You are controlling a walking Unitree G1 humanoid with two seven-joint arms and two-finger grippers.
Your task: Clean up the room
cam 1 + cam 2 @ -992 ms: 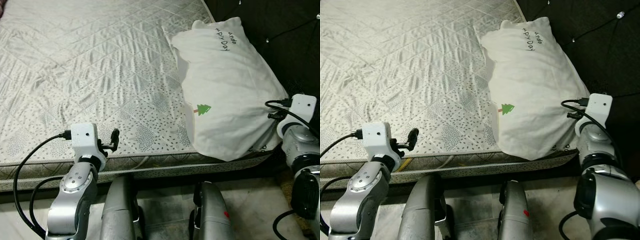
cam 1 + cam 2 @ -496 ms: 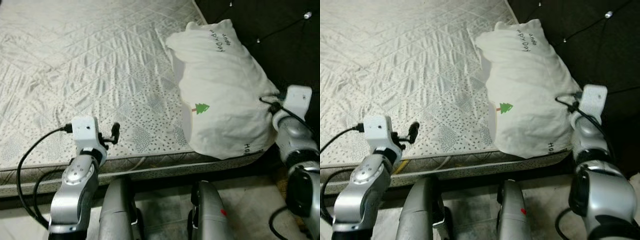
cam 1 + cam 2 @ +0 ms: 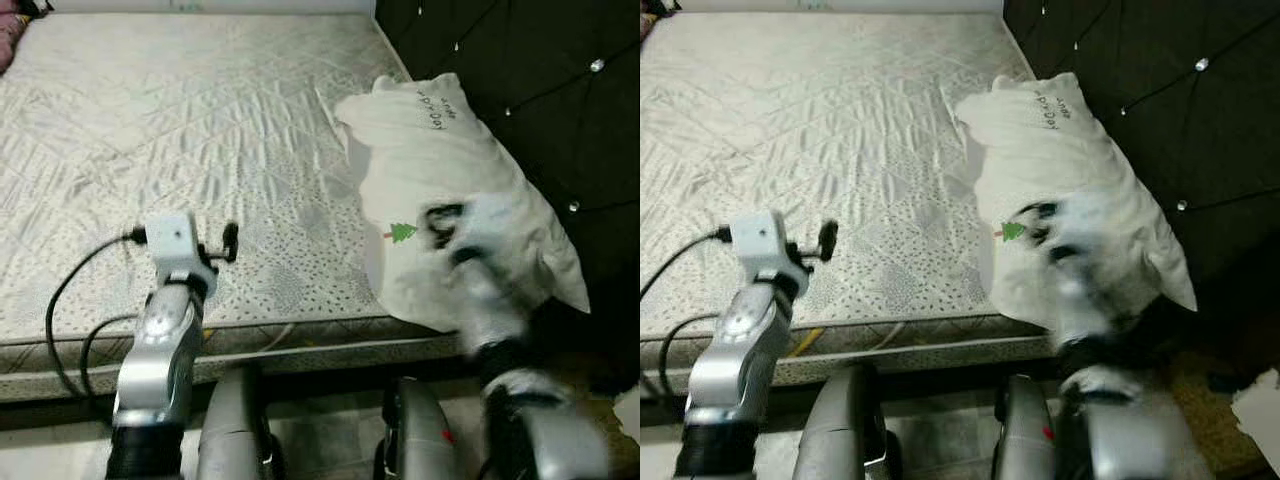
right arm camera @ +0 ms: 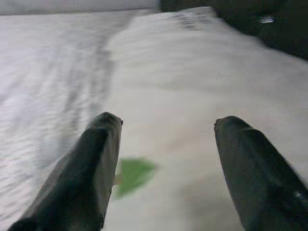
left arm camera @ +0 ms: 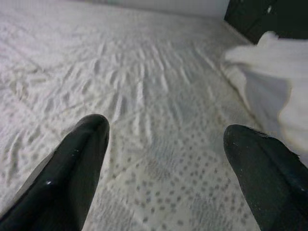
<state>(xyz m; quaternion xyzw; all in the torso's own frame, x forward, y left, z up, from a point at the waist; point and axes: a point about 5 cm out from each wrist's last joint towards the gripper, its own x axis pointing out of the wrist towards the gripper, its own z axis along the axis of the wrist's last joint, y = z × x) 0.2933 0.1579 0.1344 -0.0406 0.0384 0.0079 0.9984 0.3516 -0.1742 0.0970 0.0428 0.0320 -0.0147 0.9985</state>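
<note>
A white pillow [image 3: 450,150] with a small green tree print [image 3: 402,233] and dark handwriting lies on the right end of the mattress [image 3: 180,130], against the black headboard. My right gripper [image 4: 166,130] is open, hovering just over the pillow's near half beside the tree print [image 4: 132,175]. In the eye views the right arm [image 3: 470,270] is blurred with motion. My left gripper [image 5: 163,144] is open with nothing between its fingers. It is held above the mattress's front edge, left of the pillow [image 5: 274,72].
The black tufted headboard [image 3: 520,70] rises at the right. My legs [image 3: 235,430] stand against the bed's front edge. A pink item [image 3: 8,25] lies at the far left corner. Something white [image 3: 1258,400] lies on the floor at the right.
My right arm has swung left from the pillow's right edge to over its near half, blurred in motion. The camera has tilted, showing more of the headboard. The left arm rose slightly.
</note>
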